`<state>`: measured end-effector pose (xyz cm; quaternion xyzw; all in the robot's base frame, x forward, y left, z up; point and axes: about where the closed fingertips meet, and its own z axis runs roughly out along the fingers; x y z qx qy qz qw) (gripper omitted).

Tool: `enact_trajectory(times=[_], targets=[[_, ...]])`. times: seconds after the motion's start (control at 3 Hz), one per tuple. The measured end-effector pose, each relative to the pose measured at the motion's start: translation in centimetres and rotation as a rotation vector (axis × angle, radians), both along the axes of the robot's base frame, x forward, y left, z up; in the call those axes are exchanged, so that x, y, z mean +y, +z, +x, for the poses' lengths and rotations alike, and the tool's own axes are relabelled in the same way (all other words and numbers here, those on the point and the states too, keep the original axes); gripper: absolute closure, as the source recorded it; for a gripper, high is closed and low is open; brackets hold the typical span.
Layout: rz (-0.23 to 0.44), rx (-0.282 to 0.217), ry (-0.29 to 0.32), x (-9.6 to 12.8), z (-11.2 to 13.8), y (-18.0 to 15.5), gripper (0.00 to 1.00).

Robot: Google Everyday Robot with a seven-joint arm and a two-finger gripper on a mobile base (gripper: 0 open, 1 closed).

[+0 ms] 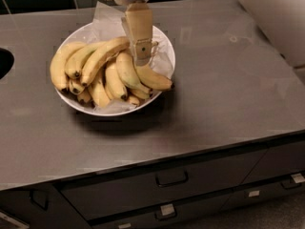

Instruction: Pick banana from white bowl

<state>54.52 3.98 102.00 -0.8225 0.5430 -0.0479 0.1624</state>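
The white bowl (167, 49), wide and lined with crinkled white paper, sits on the grey counter left of centre and holds several yellow bananas. The banana (102, 56), the longest and slimmest, lies on top of the pile, running from its dark tip at lower left up toward the gripper. My gripper (142, 61) hangs down from the top of the view over the right half of the bowl. Its beige end is right at the stem ends of the bananas. A thicker banana (155, 79) sticks out over the rim just below it.
A dark sink opening (4, 63) cuts into the counter at the far left. A large white object (274, 18) stands at the top right corner. Dark drawers with handles (171, 178) run below the counter's front edge. Black tiles line the back wall.
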Motion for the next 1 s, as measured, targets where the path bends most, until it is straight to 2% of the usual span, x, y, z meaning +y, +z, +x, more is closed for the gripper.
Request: enact_trajectory(times=[0.33, 0.67, 1.0], targets=[[-0.001, 0.026, 0.036, 2.1, 1.3, -1.2, 0.09], [-0.019, 0.039, 0.043, 3.6, 1.7, -2.1, 0.15], [-0.028, 0.049, 0.001, 3.3, 1.8, -2.8, 0.25]])
